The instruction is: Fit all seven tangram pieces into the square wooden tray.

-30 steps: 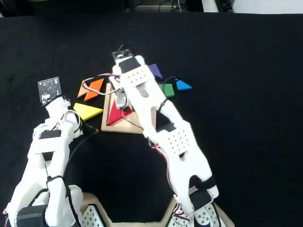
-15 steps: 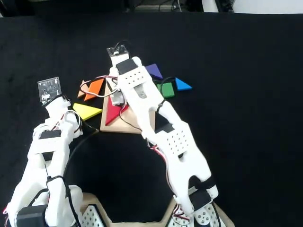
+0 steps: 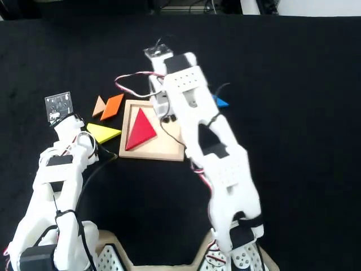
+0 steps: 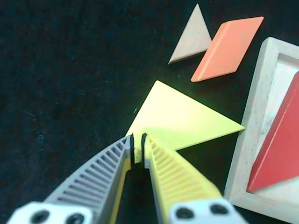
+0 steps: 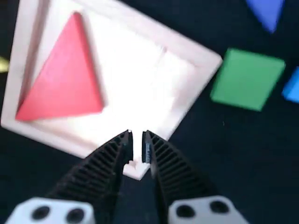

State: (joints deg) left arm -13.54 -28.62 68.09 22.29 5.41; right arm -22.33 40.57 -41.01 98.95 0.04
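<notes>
The square wooden tray (image 3: 169, 148) lies mid-table with a red triangle (image 3: 140, 129) lying flat in its left half. My right arm (image 3: 186, 96) stretches over the tray's right side. Its gripper (image 5: 136, 138) is shut and empty, just above the tray's rim (image 5: 198, 58), with the red triangle (image 5: 65, 79) beyond it. A yellow triangle (image 3: 104, 133) lies left of the tray. My left gripper (image 4: 137, 140) is shut, with its tips over the near corner of the yellow triangle (image 4: 180, 116). Whether it grips that corner I cannot tell.
An orange parallelogram (image 3: 113, 106) and a plain wooden triangle (image 3: 99, 106) lie beyond the yellow one. A green square (image 5: 247, 79) and a dark blue piece (image 5: 266, 11) lie off the tray's far corner. A light blue triangle (image 3: 221, 102) pokes out right of the right arm.
My right arm has swung right and away from the red triangle, which now lies uncovered in the tray. The tray shifted slightly. The left arm has kept still.
</notes>
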